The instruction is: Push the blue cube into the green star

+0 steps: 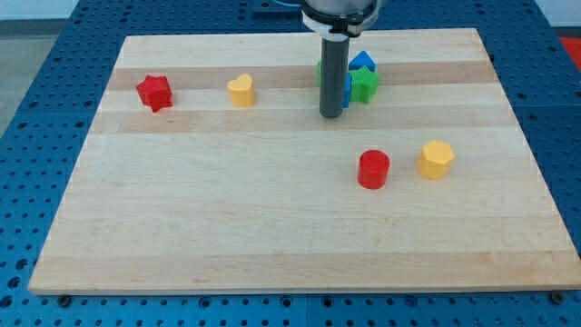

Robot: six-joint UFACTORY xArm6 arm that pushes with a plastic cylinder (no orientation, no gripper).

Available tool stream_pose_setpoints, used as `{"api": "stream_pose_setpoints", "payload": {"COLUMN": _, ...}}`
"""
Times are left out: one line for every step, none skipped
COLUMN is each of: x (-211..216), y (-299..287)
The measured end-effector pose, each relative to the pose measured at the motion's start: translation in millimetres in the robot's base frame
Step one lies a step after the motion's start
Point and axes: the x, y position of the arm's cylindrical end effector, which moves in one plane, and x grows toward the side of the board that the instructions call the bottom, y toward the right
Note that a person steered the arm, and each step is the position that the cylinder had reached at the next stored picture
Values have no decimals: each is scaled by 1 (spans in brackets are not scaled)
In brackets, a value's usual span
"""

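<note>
My tip [332, 114] rests on the board near the view's top centre. The rod stands in front of the blue cube [348, 89], so only a sliver of the cube shows at the rod's right edge. The green star [365, 84] sits right of the cube and touches it. A blue triangular block [362, 62] lies just above the star. A green block [320, 69] peeks out at the rod's left edge, mostly hidden.
A red star [155, 92] lies at the view's upper left. A yellow heart [241, 90] sits right of it. A red cylinder [373, 169] and a yellow hexagonal block [436, 159] lie at the right, below the cluster. The wooden board [272, 227] sits on a blue perforated table.
</note>
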Motion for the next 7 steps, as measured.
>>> {"api": "stream_pose_setpoints", "payload": {"x": -1, "y": -2}}
{"api": "stream_pose_setpoints", "payload": {"x": 27, "y": -68}}
{"api": "stream_pose_setpoints", "payload": {"x": 55, "y": -86}}
{"api": "stream_pose_setpoints", "payload": {"x": 55, "y": -61}}
{"api": "stream_pose_setpoints", "payload": {"x": 56, "y": -88}}
{"api": "stream_pose_setpoints", "payload": {"x": 56, "y": -105}}
{"api": "stream_pose_setpoints", "payload": {"x": 56, "y": -54}}
